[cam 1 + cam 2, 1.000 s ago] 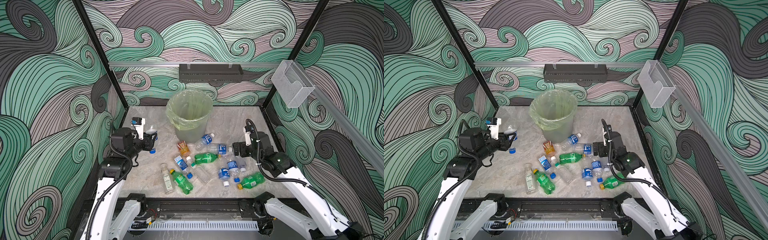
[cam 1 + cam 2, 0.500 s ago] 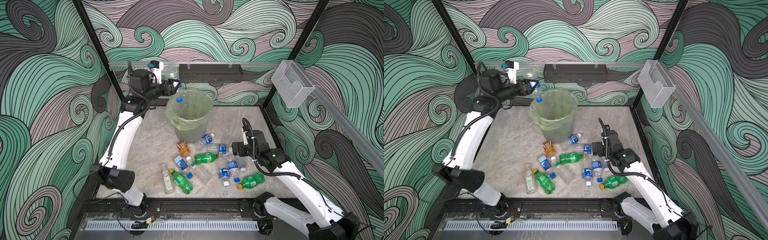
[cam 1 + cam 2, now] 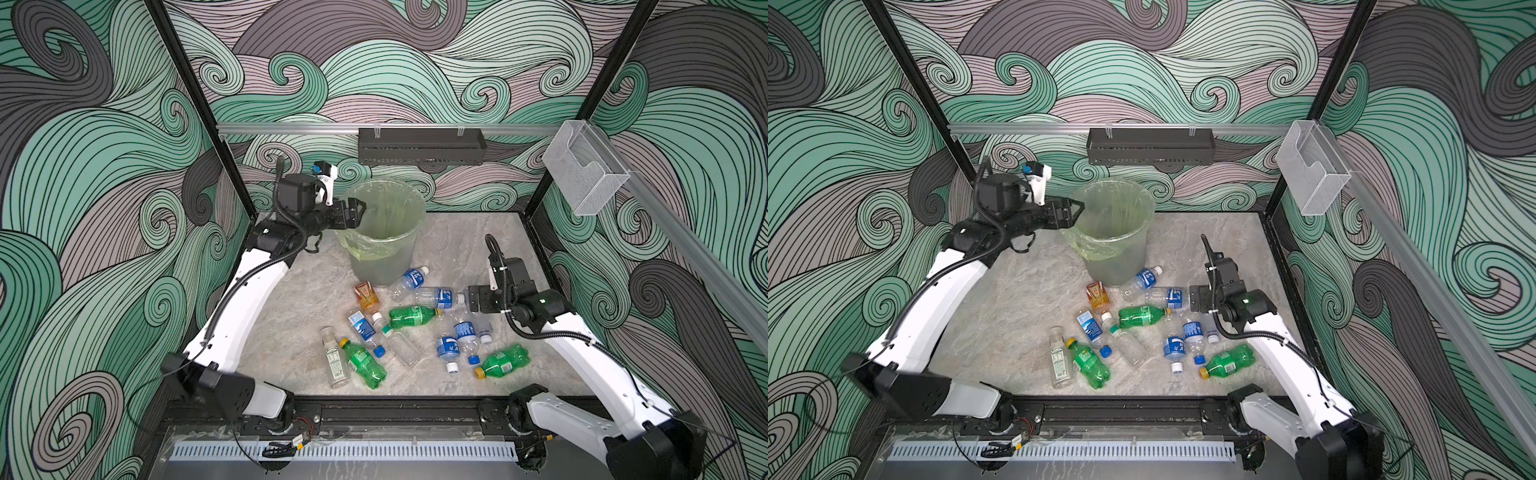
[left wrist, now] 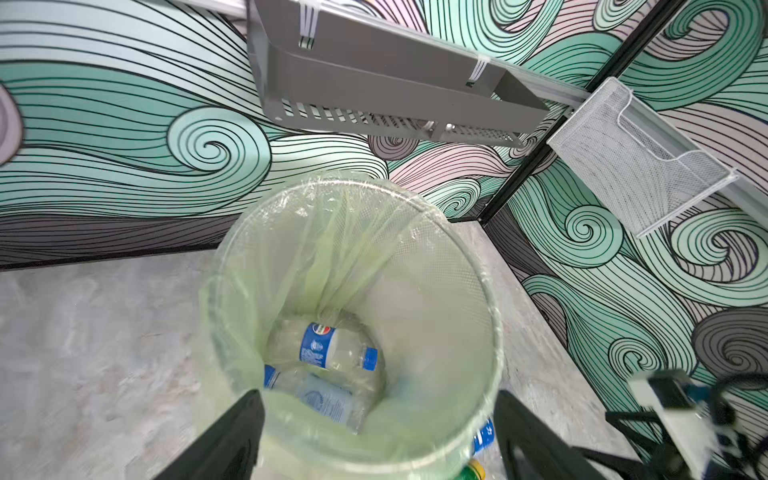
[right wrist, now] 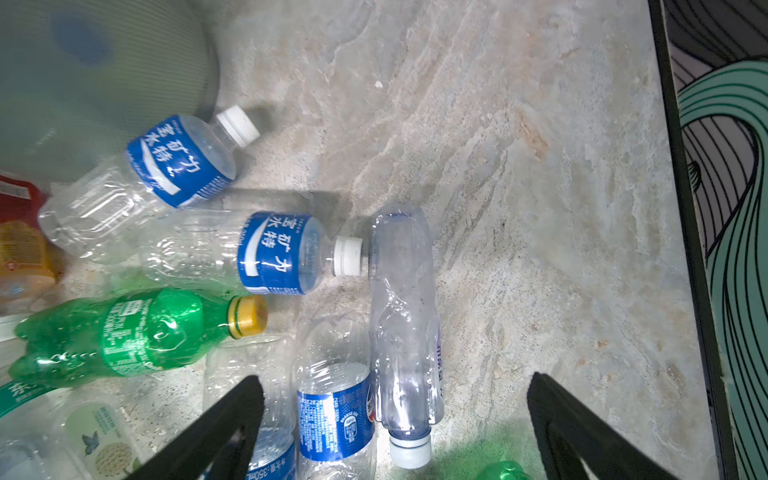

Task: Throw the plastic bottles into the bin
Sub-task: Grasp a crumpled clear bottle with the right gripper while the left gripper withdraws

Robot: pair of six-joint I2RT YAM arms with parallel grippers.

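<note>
In both top views the left gripper point(image 3: 358, 214), spread wide and empty, hangs at the bin point(image 3: 386, 253) rim before wave-patterned walls point(image 3: 415, 62). The right gripper point(image 3: 468, 299), agape and empty, sits beside plastic bottles point(image 3: 411, 316) littering the marbled table point(image 3: 299, 316). Left wrist: bottles lie inside the bin below. Right wrist: bottles lie beneath its jaws.

Cut off, hazy, unreadable

Wrist views: left pincer point(image 4: 378, 399) and right pincer point(image 5: 395, 380) fingers ran off the frame edge. In the bin point(image 4: 478, 291), the lower bottle point(image 4: 328, 401) was hazy, label unreadable. The orange bottle point(image 5: 20, 249) was cropped at the edge, blurred. Top views: bin contents could not be made out through the liner point(image 3: 365, 245).
</note>
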